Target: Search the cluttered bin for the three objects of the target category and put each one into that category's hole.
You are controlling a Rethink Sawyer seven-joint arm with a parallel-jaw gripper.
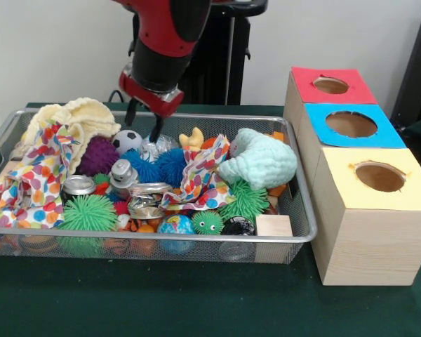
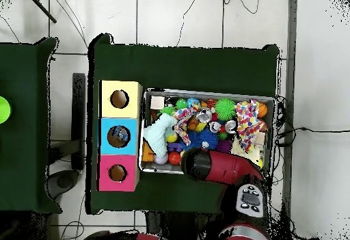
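Observation:
The wire mesh bin (image 1: 196, 239) is full of clutter and also shows in the overhead view (image 2: 208, 91). My gripper (image 1: 144, 121) hangs over the bin's far side, open and empty, with its black fingers (image 1: 156, 129) apart. Just below its tips lies a wrinkly glinting see-through piece (image 1: 153, 149), between a small soccer ball (image 1: 126, 140) and blue spiky balls (image 1: 170, 166). I see no other see-through pieces in the bin; something glinting and see-through already lies in the blue-topped box. The hole (image 1: 351, 124) in the blue-topped box is to the right of the bin and shows from above too (image 2: 118, 136). From above, the arm (image 2: 219, 165) hides the gripper.
Red-topped (image 1: 331, 85) and yellow-topped (image 1: 380, 176) box holes flank the blue one. Silver cans (image 1: 78, 186) (image 1: 147, 200), green spiky balls (image 1: 89, 213), a spotted cloth (image 1: 38, 179), a mint plush (image 1: 261, 160) and a wooden block (image 1: 274, 226) crowd the bin.

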